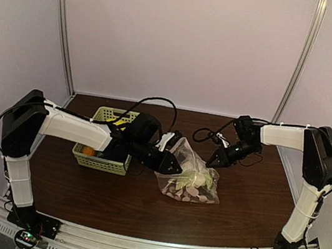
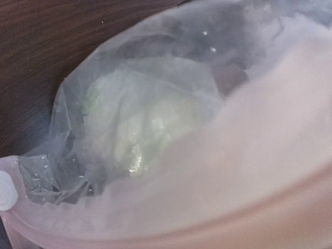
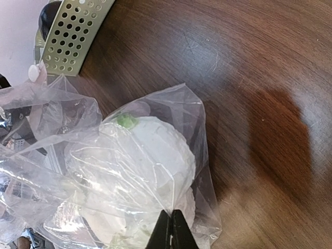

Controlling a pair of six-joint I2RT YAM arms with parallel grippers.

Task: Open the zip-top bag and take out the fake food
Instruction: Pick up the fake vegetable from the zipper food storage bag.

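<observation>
We see the right end effector [image 3: 171, 229] with fingers together, tips on the thin film of the bag [image 3: 171, 104]; we cannot tell if any film is pinched. The left end effector [image 1: 171, 164] sits at the bag's raised left edge. Its wrist view is all blurred plastic, so we cannot tell its state. One bag: clear, crinkly, roughly rectangular, mid-tabletop [image 1: 139, 212] between both end effectors, left side peaked up. Inside is toy food [image 3: 150, 150]: whitish lumpy rounded pieces and a green bit, count unreadable through the folds. One pale green lattice basket [image 1: 101, 163] sits just left of the bag, with one orange piece [image 1: 89, 150] in it. Bare dark wood grain lies in front and to the right.
</observation>
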